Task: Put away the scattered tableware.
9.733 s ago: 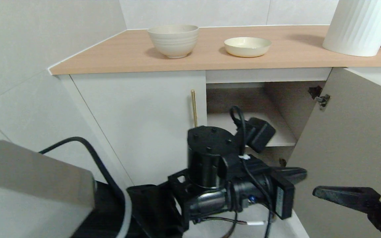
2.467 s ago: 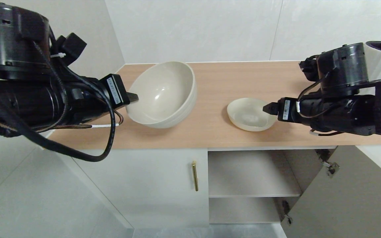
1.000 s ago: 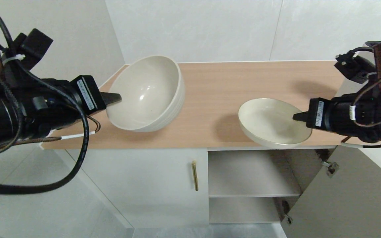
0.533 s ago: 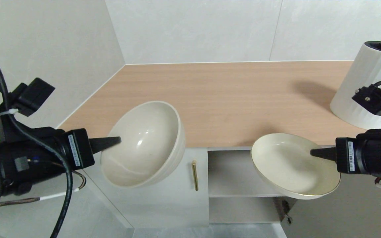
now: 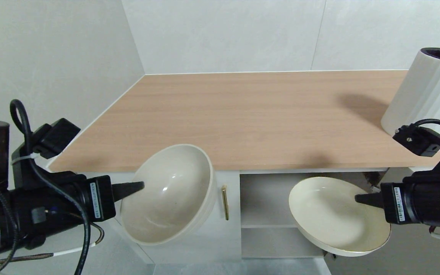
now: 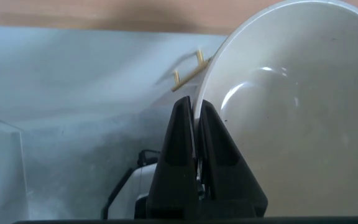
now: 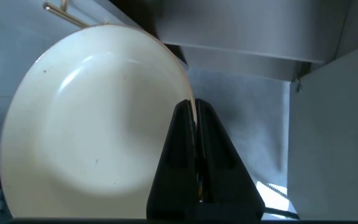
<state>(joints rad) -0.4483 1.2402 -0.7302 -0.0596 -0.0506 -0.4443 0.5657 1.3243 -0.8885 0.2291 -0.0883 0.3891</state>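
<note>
clamped in the jaws, the deep ribbed cream bowl (image 5: 168, 196) and shallow cream dish (image 5: 332, 215) have moved out in front of the wooden countertop (image 5: 243, 114).

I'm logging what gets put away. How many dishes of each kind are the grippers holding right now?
Bowls: 1, the deep cream ribbed bowl, pinched by the left gripper.
Plates: 1, the shallow cream plate, pinched by the right gripper.
Total: 2.

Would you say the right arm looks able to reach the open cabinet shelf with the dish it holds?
Probably yes. The right gripper grips the shallow dish in front of the open compartment, and nothing shows between it and the shelf. The left gripper holds the deep bowl aside.
</note>
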